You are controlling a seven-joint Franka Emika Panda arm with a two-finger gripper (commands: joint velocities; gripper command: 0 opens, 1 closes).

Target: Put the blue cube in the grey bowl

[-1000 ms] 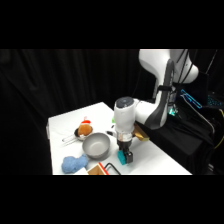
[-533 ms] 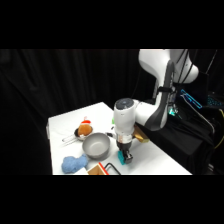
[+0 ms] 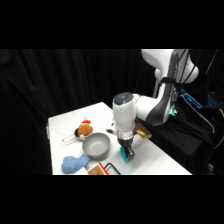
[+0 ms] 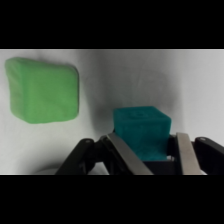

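**Blue cube between the jaws, low over the desk**

In the side view the white arm reaches down from the upper right of the frame, and its jaws (image 3: 127,153) sit at the lower centre, just above the white desk (image 3: 150,155). The blue cube (image 3: 126,156) shows as a small teal patch right at their tips. Whether it rests on the desk or is lifted off it cannot be told.

The wrist view shows the cube (image 4: 141,131) at the lower centre of the frame, with one metal finger (image 4: 125,155) against its left side and the other along its right side; the jaws are pinching the cube.

The grey bowl (image 3: 96,145) lies left of the cube in the side view, near it but apart. A blue fuzzy cloth (image 3: 74,163) sits at the lower left of the bowl, and an orange object (image 3: 85,129) sits just above the bowl.

A light green cube (image 4: 44,90) fills the upper left of the wrist view, well clear of the blue cube.
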